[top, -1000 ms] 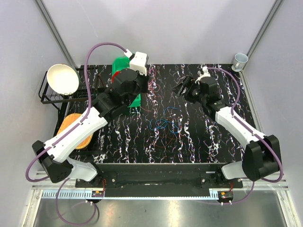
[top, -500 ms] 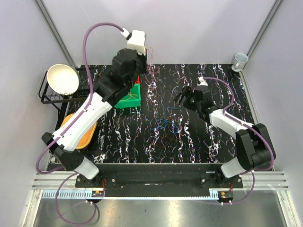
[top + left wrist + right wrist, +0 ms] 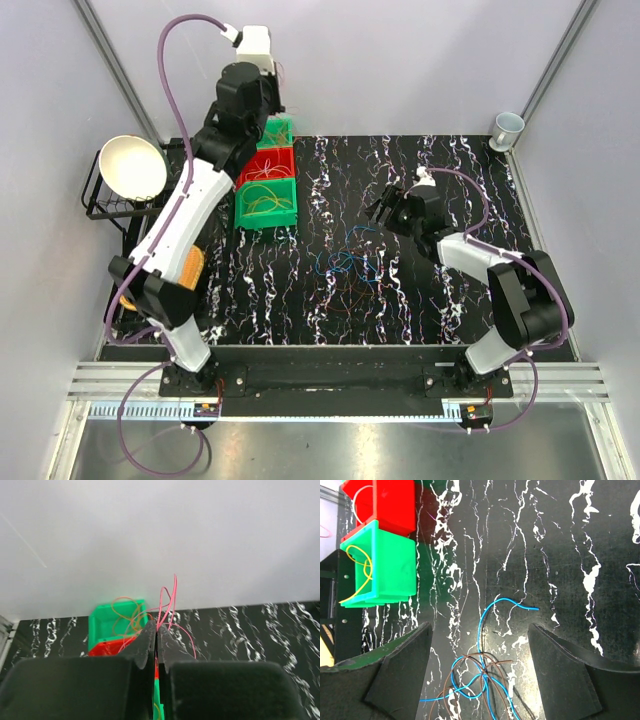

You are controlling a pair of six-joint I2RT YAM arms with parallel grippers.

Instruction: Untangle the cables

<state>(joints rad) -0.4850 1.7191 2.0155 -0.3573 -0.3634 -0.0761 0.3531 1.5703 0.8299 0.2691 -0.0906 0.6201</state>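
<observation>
Left wrist: pink-red cables [image 3: 172,602] between tight left fingers [image 3: 144,644].

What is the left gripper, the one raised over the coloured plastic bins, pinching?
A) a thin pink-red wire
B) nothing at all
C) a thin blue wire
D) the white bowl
A: in the left wrist view the left gripper is shut, and a thin pink-red wire rises from between its closed jaws.
</observation>
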